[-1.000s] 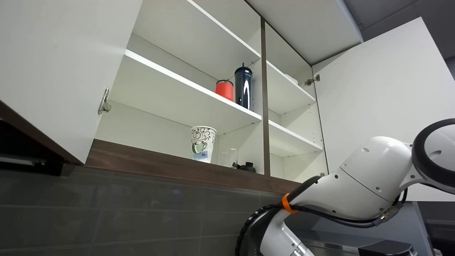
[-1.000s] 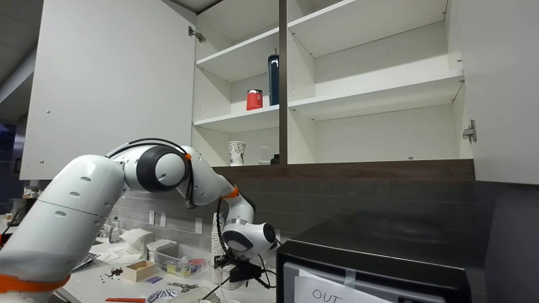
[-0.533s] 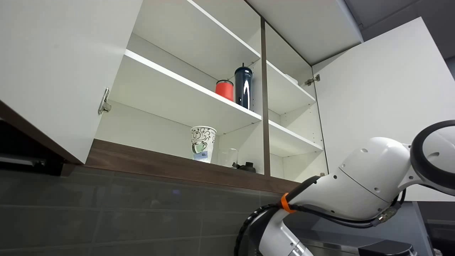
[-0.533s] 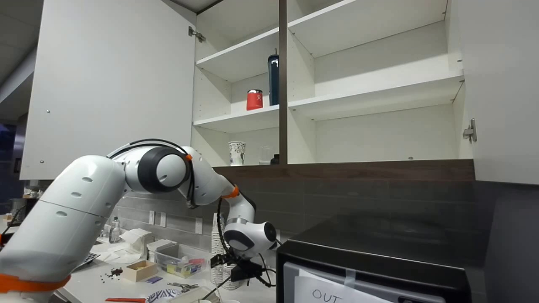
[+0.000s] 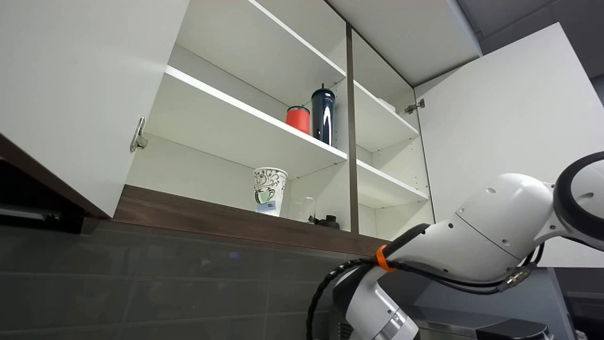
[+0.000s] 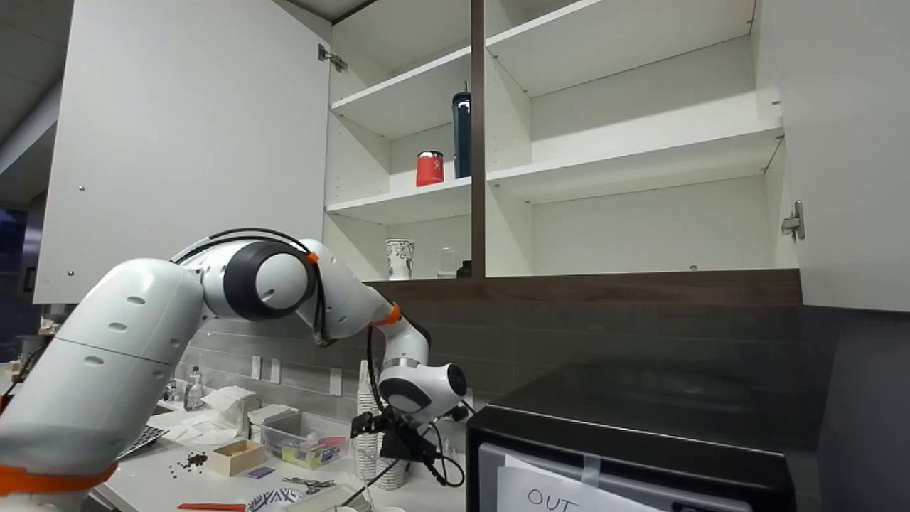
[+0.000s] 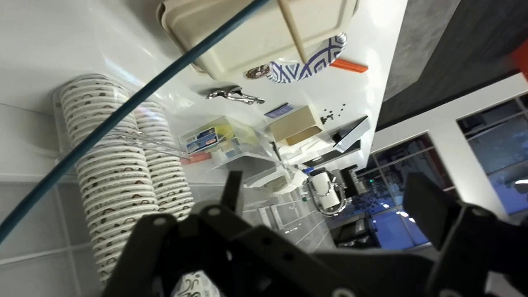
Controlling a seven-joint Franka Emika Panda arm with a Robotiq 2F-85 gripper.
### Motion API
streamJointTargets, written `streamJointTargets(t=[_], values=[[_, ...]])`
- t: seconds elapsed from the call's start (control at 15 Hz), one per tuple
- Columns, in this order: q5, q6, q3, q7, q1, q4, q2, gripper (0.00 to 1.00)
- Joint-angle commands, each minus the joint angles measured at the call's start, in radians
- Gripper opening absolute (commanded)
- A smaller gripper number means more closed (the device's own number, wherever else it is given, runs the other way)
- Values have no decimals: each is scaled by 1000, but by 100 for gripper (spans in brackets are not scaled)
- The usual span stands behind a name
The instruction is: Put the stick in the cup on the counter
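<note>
- White wall cupboards with brown trim stand open above a dark grey tiled wall and a cluttered white counter.
- Over that counter hangs a black two-fingered gripper, seen in an exterior view in front of tall stacks of patterned white paper cups; in the wrist view its fingers stand wide apart, holding nothing.
- Across a beige rectangular tray slants a slim tan stick, at the opposite edge of the wrist view from the fingers, lower than the gripper and apart from it. Whether stick and tray touch cannot be told.
- Upright on the cupboards' bottom board, in both exterior views, stands a white tapered paper cup with dark scrollwork, higher than the gripper, well apart from it and just beside a clear glass.
- One shelf up, a short red tumbler and a tall dark blue bottle stand side by side.
- Diagonally across the wrist view runs a thin teal line, cord or rod; which, cannot be told.
</note>
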Motion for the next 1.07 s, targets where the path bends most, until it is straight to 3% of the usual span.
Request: streamJointTargets(t=[0.0, 0.27, 0.53, 0.73, 0.8, 1.0], values=[[45, 142, 1, 149, 24, -61, -69, 100], [58, 392, 17, 255, 58, -137, -134, 100], [-29, 604, 30, 470, 96, -246, -205, 100], [-191, 586, 11, 684, 119, -337, -263, 100], [-248, 569, 31, 747, 99, -360, -281, 100], [-337, 520, 44, 835, 86, -412, -342, 100]])
